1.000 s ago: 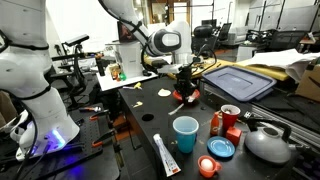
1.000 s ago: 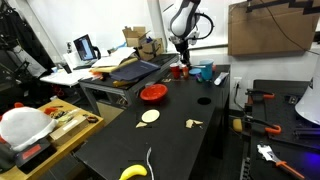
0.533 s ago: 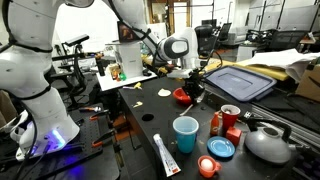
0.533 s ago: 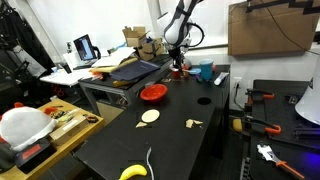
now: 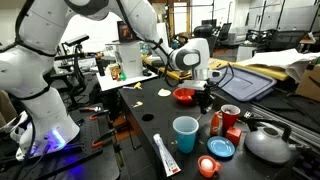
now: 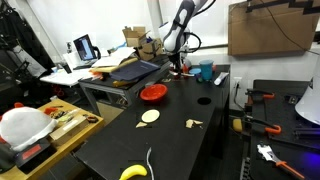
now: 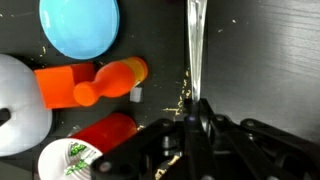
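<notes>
1. We judge this a carry in progress. The gripper point(image 5: 204, 101) hovers low over the table point(image 5: 150, 108), just beside the red cup and bottle, and holds a thin, shiny utensil.
2. Its jaws are nearly shut, and we see the utensil between them.
3. The bowl stands on the table, apart from the cup point(image 5: 185, 133) and bottle point(image 5: 217, 123).
4. Any release would first call for a careful descent, then parting the jaws, since things crowd close.
5. The arm point(image 5: 140, 25) arches high across the table with its wrist bent down. In the wrist view the shiny utensil point(image 7: 193, 50) lies ahead of the fingertips.
</notes>
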Robot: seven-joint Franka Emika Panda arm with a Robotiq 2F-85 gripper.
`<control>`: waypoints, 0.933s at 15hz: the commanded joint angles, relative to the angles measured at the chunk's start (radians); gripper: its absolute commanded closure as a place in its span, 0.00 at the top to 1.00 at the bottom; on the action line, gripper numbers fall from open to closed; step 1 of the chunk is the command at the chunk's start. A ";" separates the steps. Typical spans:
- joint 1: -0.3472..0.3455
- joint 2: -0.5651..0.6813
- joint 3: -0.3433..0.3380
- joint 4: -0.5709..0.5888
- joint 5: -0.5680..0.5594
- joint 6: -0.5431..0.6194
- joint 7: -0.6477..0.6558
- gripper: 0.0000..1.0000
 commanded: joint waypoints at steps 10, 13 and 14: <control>-0.078 0.190 0.073 0.250 0.046 -0.021 -0.159 0.02; -0.076 0.200 0.074 0.268 0.047 -0.036 -0.152 0.02; -0.077 0.200 0.075 0.270 0.048 -0.039 -0.154 0.32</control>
